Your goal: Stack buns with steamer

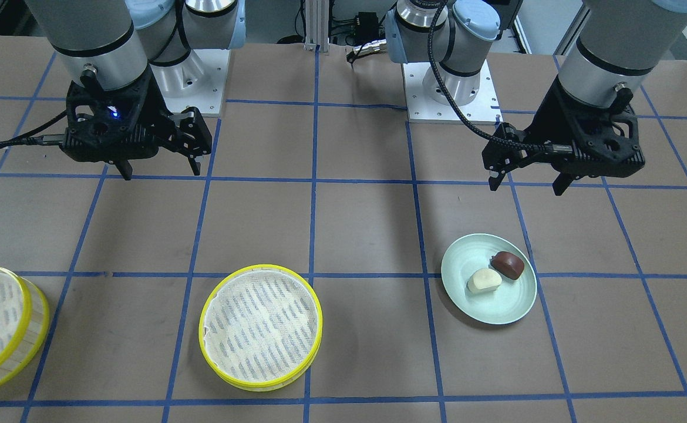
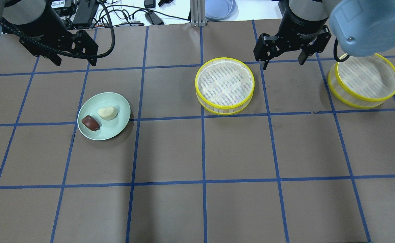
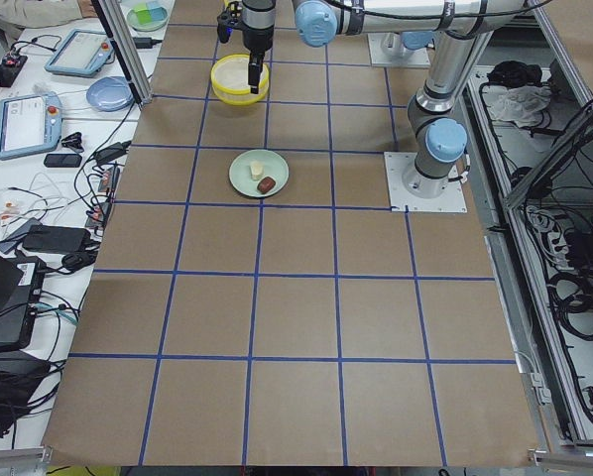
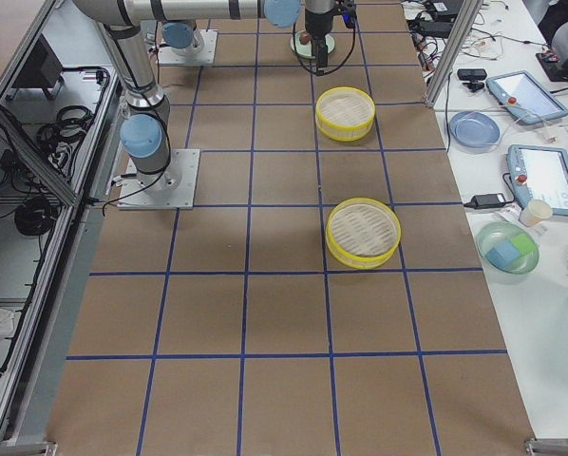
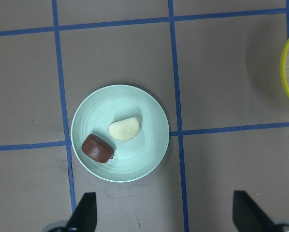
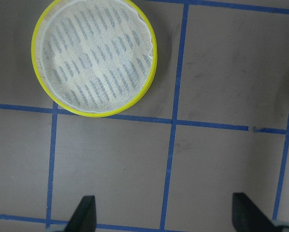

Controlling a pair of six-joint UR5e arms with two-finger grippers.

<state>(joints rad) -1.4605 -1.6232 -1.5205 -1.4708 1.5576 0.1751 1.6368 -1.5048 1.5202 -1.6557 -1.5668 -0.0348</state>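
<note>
A cream-white bun (image 1: 484,281) and a dark brown bun (image 1: 508,264) lie side by side on a pale green plate (image 1: 496,311). They also show in the overhead view, cream (image 2: 107,112) and brown (image 2: 90,123), and in the left wrist view, cream (image 5: 124,129) and brown (image 5: 97,148). A yellow-rimmed steamer basket (image 2: 225,85) with a white liner stands empty mid-table. A second steamer basket (image 2: 364,81) stands at the far right. My left gripper (image 2: 75,62) hangs open above the table, beyond the plate. My right gripper (image 2: 282,64) hangs open between the two steamers.
The table is brown with a blue tape grid. The two arm bases (image 1: 449,88) stand at the robot's edge of the table. A side bench (image 3: 39,129) with tablets, cables and bowls runs along the far edge.
</note>
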